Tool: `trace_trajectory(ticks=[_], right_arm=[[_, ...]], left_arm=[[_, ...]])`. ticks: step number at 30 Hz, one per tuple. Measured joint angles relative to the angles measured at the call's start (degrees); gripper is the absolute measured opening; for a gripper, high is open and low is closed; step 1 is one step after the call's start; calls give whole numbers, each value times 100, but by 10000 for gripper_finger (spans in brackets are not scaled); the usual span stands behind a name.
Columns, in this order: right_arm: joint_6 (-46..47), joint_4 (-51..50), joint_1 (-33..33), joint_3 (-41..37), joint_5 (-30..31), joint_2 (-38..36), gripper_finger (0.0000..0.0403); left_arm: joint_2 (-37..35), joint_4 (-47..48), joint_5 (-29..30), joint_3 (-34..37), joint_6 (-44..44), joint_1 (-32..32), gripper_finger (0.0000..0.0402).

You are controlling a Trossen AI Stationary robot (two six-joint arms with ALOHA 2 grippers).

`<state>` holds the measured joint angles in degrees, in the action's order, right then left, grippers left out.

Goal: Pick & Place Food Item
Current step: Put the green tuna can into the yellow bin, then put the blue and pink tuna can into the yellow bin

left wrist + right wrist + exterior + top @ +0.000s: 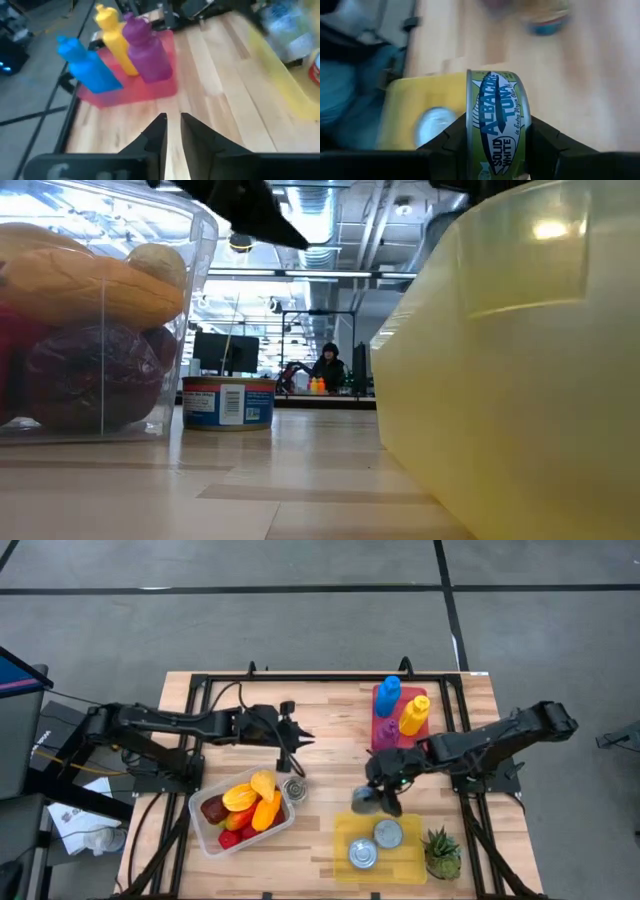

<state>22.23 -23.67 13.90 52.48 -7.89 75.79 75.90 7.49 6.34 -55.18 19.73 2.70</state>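
My right gripper [372, 796] is shut on a green-labelled albacore tuna can [497, 120], just beyond the far left corner of the yellow tray [345, 840]. The tray holds two silver-topped cans [388, 833] [363, 854]. Another can [294, 789], blue-labelled in the low view [228, 402], stands on the table beside a clear tub of fruit [240, 808]. My left gripper [298, 740] is slightly open and empty, above the table beyond the tub. My right gripper pinches the tuna can between its two fingers [451, 142], one on each flat end. The rim of one end [468, 105] shows beside a finger. The can's labelled round wall faces the wrist camera. The fingers slant down from the table's right side.
A red tray [378, 730] with blue, yellow and purple bottles stands at the far right. A small potted plant [441, 852] stands right of the yellow tray. Bare wood lies between the tub and the yellow tray. A person [330, 365] sits far behind the table.
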Motion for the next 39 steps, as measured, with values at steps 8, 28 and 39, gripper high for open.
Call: trace_trajectory(ticks=[8, 28, 39], right_arm=[[646, -17, 553, 10, -1002, 325, 131], [1076, 219, 824, 33, -1254, 1362, 214], [1363, -118, 803, 86, -849, 1085, 348]], left_arm=[[332, -498, -492, 276, 104, 111, 76], [1412, 18, -940, 52, -62, 221, 82], [1414, 128, -938, -19, -201, 188, 82]])
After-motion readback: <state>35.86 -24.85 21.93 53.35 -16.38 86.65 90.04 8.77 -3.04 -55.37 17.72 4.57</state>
